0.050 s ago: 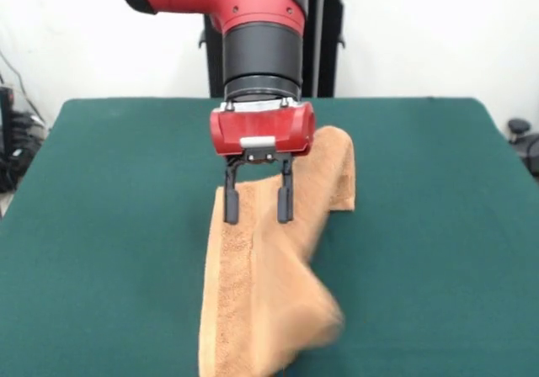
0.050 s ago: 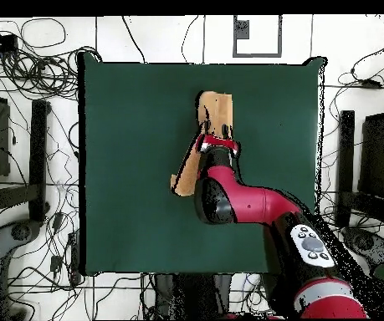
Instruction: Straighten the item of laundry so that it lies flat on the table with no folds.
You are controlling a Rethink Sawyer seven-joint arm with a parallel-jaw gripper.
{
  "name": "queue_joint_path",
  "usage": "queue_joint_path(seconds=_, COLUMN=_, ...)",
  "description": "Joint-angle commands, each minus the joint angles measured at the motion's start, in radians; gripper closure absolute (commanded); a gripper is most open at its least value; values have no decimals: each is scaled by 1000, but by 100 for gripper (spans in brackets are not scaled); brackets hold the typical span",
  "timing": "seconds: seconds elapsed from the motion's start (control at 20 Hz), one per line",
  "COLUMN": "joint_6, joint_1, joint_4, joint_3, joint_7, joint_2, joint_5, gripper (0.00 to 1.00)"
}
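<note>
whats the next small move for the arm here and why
Probably keep the jaws open while the moving flap falls open to the right. The gripper stands open over the towel, both jaws above its flat left part with a loose flap to the right, and the cloth lies as a narrow bunched strip on the table rather than spread out. Letting that flap fall open looks like the quickest way to flatten it.

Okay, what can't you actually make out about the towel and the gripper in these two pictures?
- Towel, front view: near end cut off by the bottom edge; lower right flap blurred.
- Towel, overhead view: middle hidden under the arm.
- Gripper: fingers stand apart, but whether they pinch cloth is unclear; overhead, the arm hides it.
- Tag: not visible.
</note>
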Motion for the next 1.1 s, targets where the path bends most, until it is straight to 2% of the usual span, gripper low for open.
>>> queue_joint_path(seconds=0.05, joint_6=-8, joint_1=61, joint_4=37, joint_3=49, joint_7=189, joint_2=-7, joint_5=64, gripper=0)
queue_joint_path(seconds=0.5, joint_6=72, joint_1=39, joint_4=38, joint_3=95, joint_7=194, joint_2=-29, joint_5=58, gripper=0)
queue_joint_path(seconds=0.65, joint_6=71, joint_1=24, joint_4=25, joint_3=114, joint_7=196, joint_2=-7, joint_5=44, gripper=0)
queue_joint_path(seconds=0.7, joint_6=51, joint_1=44, joint_4=-10, joint_3=111, joint_7=186, joint_2=47, joint_5=49, gripper=0)
queue_joint_path(seconds=0.75, joint_6=48, joint_1=42, joint_4=-19, joint_3=114, joint_7=184, joint_2=58, joint_5=44, gripper=0)
queue_joint_path(seconds=1.1, joint_6=58, joint_1=39, joint_4=-49, joint_3=121, joint_7=174, joint_2=82, joint_5=44, gripper=0)
